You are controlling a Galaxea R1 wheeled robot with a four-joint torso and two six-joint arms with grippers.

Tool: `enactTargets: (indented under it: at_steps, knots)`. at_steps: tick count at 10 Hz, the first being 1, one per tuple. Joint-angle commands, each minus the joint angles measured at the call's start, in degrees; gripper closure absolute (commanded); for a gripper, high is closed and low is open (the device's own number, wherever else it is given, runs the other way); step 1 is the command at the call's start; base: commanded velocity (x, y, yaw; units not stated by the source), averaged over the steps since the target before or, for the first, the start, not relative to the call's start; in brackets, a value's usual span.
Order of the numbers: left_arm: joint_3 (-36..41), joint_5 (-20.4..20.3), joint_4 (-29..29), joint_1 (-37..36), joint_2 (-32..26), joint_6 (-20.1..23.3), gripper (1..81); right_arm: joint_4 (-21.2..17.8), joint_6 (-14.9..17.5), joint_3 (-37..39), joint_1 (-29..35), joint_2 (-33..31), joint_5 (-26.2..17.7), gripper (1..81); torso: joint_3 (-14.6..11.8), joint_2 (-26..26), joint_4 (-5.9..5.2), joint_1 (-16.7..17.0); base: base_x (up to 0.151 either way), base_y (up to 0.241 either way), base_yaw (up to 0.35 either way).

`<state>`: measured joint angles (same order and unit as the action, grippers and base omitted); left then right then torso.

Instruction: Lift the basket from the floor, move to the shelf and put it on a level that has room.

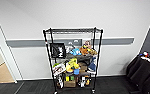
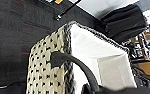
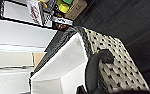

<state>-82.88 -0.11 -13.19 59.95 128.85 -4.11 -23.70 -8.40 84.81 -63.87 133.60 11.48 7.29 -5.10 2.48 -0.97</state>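
Shelf (image 1: 73, 58) stands straight ahead of me at twelve o'clock against the pale wall, on the dark carpet floor (image 1: 36, 87). Its top level (image 1: 72, 30) looks bare, while the lower ones hold toys and boxes.

I judge I am in the carrying step. The basket (image 2: 66, 62) hangs up off the floor between my two arms, and its white lining looks to have nothing in it. One dark loop handle (image 2: 73, 63) runs to my left pincer (image 2: 91, 88), the other handle (image 3: 96, 67) to my right pincer (image 3: 87, 89). I cannot tell if the fingers are apart or together on either.

Next I think I must roll closer and lift the basket high enough to clear that top level.
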Motion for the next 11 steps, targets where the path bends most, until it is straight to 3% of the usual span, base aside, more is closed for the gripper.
enactTargets:
  at_steps: [1,11]
  knots:
    - [2.73,1.25,1.06,-5.68,-2.02,0.77,81.1,1.37,-0.30,-2.73,5.19,-1.99,-1.82,81.1,0.00,0.00,0.00,0.00,0.099,0.000,0.000]
    - [2.99,1.25,1.06,-5.59,-1.93,0.77,81.1,1.64,-0.21,-3.17,4.66,-2.17,-1.82,81.1,-0.02,-0.02,0.00,0.04,0.106,0.000,0.000]
